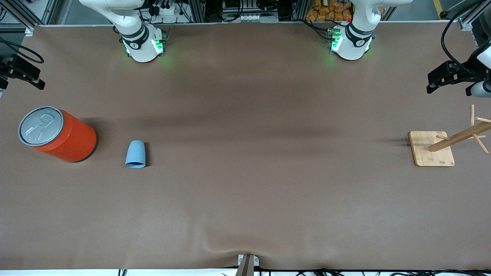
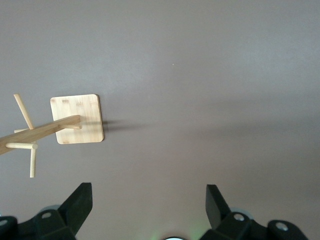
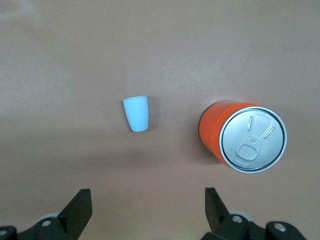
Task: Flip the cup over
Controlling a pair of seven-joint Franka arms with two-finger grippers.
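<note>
The light-blue cup (image 1: 135,154) lies on its side on the brown table, its wider open end toward the front camera, beside the orange can. It also shows in the right wrist view (image 3: 136,113). My right gripper (image 3: 148,197) is open and empty, high over the right arm's end of the table, well apart from the cup. It shows at the edge of the front view (image 1: 23,73). My left gripper (image 2: 149,192) is open and empty, high over the left arm's end of the table; it also shows in the front view (image 1: 447,76).
A large orange-red can (image 1: 57,135) with a grey pull-tab lid stands upright toward the right arm's end, also in the right wrist view (image 3: 245,136). A wooden peg stand on a square base (image 1: 431,148) stands toward the left arm's end, also in the left wrist view (image 2: 77,119).
</note>
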